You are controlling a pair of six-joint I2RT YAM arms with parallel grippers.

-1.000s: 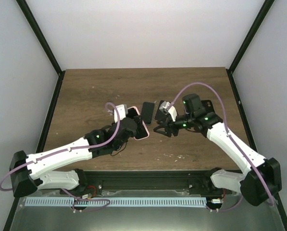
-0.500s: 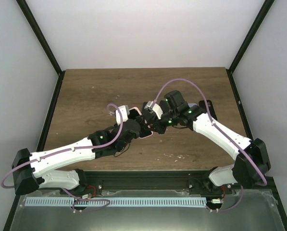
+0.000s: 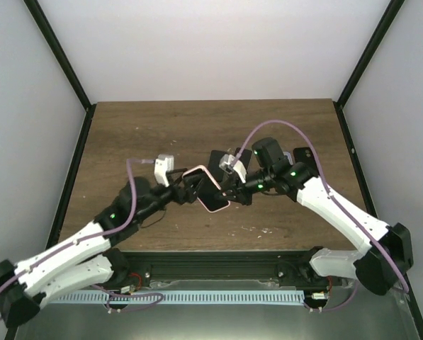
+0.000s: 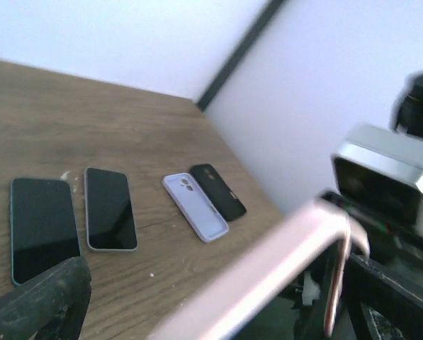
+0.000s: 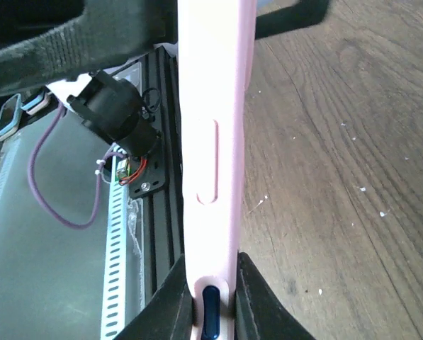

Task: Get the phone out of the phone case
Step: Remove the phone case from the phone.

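A phone in a pink case (image 3: 212, 191) is held above the table's middle, between both arms. My left gripper (image 3: 191, 187) is open at its left end. In the left wrist view the case (image 4: 268, 269) runs blurred across the lower right, with one dark finger (image 4: 44, 301) at the lower left. My right gripper (image 3: 234, 193) is shut on the case's right end. In the right wrist view the case's edge (image 5: 211, 106) stands between the two fingers (image 5: 170, 306), with a blue button showing in a cut-out.
Two bare dark phones (image 4: 44, 227) (image 4: 110, 207) lie side by side on the table, with an empty lilac case (image 4: 195, 207) and a black case (image 4: 218, 191) beyond them. In the top view one phone (image 3: 217, 159) lies just behind the grippers. Black frame posts stand at the table's corners.
The pink-cased phone has shifted right. My left arm rose a little and turned. My right gripper moved in and closed on the case's right end.
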